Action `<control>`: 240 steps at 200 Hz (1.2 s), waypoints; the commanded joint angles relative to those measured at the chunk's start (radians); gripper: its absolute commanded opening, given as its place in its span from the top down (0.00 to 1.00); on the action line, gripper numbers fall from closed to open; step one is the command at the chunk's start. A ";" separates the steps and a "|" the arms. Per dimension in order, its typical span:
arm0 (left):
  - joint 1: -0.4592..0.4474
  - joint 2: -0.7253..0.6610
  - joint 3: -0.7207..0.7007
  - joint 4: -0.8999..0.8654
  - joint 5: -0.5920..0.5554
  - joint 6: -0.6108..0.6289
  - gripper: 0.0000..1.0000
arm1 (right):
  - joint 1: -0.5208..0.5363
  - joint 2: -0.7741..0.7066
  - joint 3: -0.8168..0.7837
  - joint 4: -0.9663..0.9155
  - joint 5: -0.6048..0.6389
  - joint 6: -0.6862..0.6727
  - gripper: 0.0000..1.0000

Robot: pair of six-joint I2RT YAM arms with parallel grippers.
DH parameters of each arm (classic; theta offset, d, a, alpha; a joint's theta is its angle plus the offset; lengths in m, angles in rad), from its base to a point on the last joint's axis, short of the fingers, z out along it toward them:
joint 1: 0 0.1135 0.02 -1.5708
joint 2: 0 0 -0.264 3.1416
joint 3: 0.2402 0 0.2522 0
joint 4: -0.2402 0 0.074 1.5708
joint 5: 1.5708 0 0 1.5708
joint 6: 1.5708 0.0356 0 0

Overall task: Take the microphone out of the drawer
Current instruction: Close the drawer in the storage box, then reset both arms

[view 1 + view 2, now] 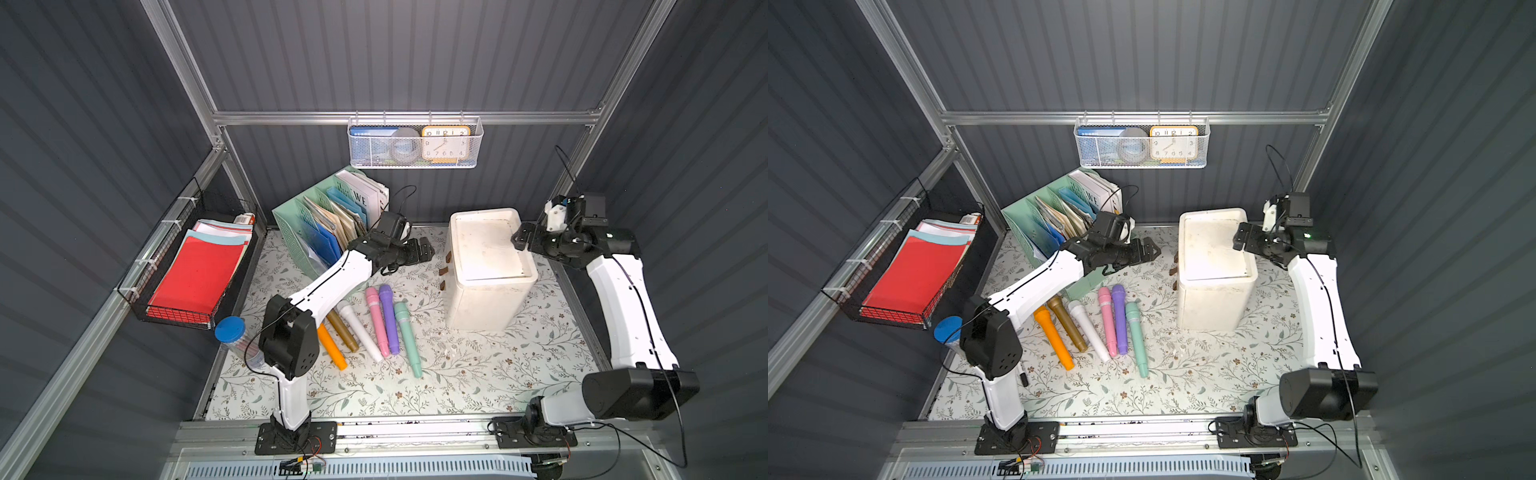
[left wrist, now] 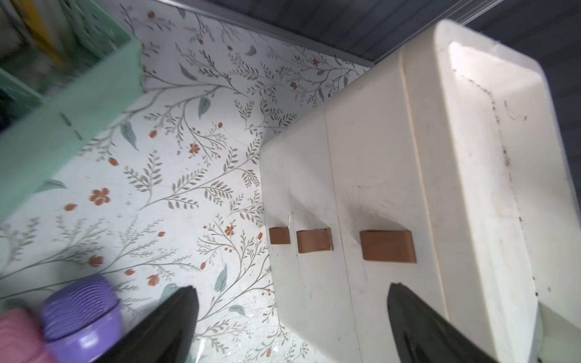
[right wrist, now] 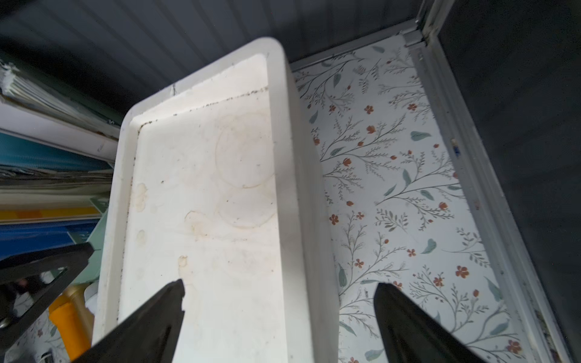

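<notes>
My left fingers (image 2: pixel 169 323) stand wide apart with nothing between them. They are aimed at the handle face of the drawer unit (image 1: pixel 486 291), close to its brown handles (image 2: pixel 387 245) but not touching. My right fingers (image 3: pixel 151 323) are just as wide and empty. They hover above the unit's top and straddle the long edge opposite the handles, one over the recessed top and one over bare counter (image 3: pixel 393 188). I read that as a bracing post, so the unit won't slide when a drawer is pulled.

All three drawers look shut, so any microphone inside is hidden, and I can't tell which drawer holds it. Six coloured microphones (image 1: pixel 389 322) lie in a row on the counter, near the unit's handle side.

There is fair room in front of the handles, though the green file rack (image 1: pixel 299 224) crowds that side. Behind the unit the wall (image 1: pixel 478 187) sits close.
</notes>
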 commanded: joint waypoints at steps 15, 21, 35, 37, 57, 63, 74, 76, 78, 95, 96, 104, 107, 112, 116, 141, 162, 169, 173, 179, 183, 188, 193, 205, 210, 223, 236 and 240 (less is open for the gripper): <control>-0.001 -0.168 -0.101 -0.142 -0.241 0.136 0.01 | -0.112 -0.071 -0.055 0.060 0.131 0.061 0.01; -0.001 -0.201 -0.133 -0.148 -0.285 0.152 0.01 | -0.139 -0.084 -0.087 0.081 0.140 0.075 0.01; 0.000 -0.280 -0.231 -0.127 -0.391 0.204 0.01 | -0.194 -0.101 -0.154 0.110 0.150 0.111 0.01; 0.001 -0.291 -0.248 -0.120 -0.405 0.212 0.01 | -0.203 -0.103 -0.166 0.117 0.149 0.118 0.01; 0.009 -0.390 -0.408 -0.061 -0.527 0.273 0.01 | -0.248 -0.125 -0.304 0.192 0.149 0.159 0.01; 0.017 -0.415 -0.470 -0.039 -0.550 0.294 0.01 | -0.250 -0.133 -0.360 0.227 0.161 0.164 0.01; 0.043 -0.454 -0.570 0.013 -0.550 0.325 0.01 | -0.251 -0.142 -0.453 0.287 0.178 0.167 0.01; 0.051 -0.461 -0.586 0.020 -0.544 0.327 0.01 | -0.250 -0.144 -0.470 0.297 0.177 0.167 0.01; 0.059 -0.469 -0.602 0.030 -0.538 0.329 0.01 | -0.250 -0.145 -0.487 0.307 0.176 0.167 0.01; 0.151 -0.518 -0.735 0.105 -0.462 0.319 0.01 | -0.249 -0.156 -0.645 0.443 0.115 0.117 0.01; 0.157 -0.519 -0.743 0.111 -0.457 0.318 0.01 | -0.249 -0.156 -0.645 0.443 0.115 0.117 0.01; 0.201 -0.542 -0.809 0.160 -0.427 0.316 0.01 | -0.249 -0.163 -0.721 0.524 0.091 0.111 0.01; 0.215 -0.555 -0.833 0.179 -0.421 0.317 0.01 | -0.248 -0.166 -0.752 0.562 0.083 0.110 0.01; 0.232 -0.574 -0.876 0.216 -0.418 0.321 0.01 | -0.242 -0.171 -0.796 0.612 0.079 0.107 0.01; 0.242 -0.591 -0.910 0.252 -0.419 0.333 0.01 | -0.236 -0.175 -0.829 0.651 0.080 0.103 0.01; 0.261 -0.704 -1.135 0.494 -0.483 0.408 0.01 | -0.166 -0.156 -0.960 0.802 0.133 0.026 0.01; 0.298 -0.744 -1.264 0.643 -0.508 0.432 0.01 | -0.109 -0.116 -1.040 0.942 0.136 -0.009 0.01; 0.314 -0.748 -1.266 0.649 -0.498 0.442 0.01 | -0.078 -0.115 -1.073 1.003 0.159 -0.024 0.01; 0.321 -0.745 -1.269 0.663 -0.498 0.451 0.01 | -0.056 -0.118 -1.094 1.045 0.182 -0.038 0.01; 0.330 -0.738 -1.274 0.691 -0.498 0.470 0.01 | -0.026 -0.118 -1.127 1.112 0.211 -0.064 0.01; 0.338 -0.731 -1.276 0.711 -0.498 0.480 0.01 | -0.007 -0.118 -1.146 1.157 0.229 -0.077 0.02; 0.348 -0.719 -1.277 0.729 -0.495 0.490 0.01 | 0.010 -0.114 -1.163 1.204 0.257 -0.089 0.02; 0.357 -0.704 -1.276 0.749 -0.491 0.499 0.01 | 0.023 -0.111 -1.173 1.244 0.279 -0.098 0.02; 0.384 -0.655 -1.276 0.801 -0.476 0.519 0.01 | 0.051 -0.105 -1.203 1.352 0.317 -0.113 0.02; 0.394 -0.633 -1.278 0.826 -0.471 0.530 0.01 | 0.057 -0.099 -1.216 1.406 0.330 -0.115 0.02; 0.417 -0.577 -1.275 0.890 -0.469 0.547 0.01 | 0.062 -0.070 -1.220 1.477 0.377 -0.107 0.02; 0.440 -0.532 -1.269 0.956 -0.464 0.550 0.01 | 0.065 -0.056 -1.192 1.435 0.413 -0.102 0.02; 0.448 -0.519 -1.267 0.975 -0.463 0.548 0.01 | 0.069 -0.060 -1.194 1.431 0.424 -0.104 0.02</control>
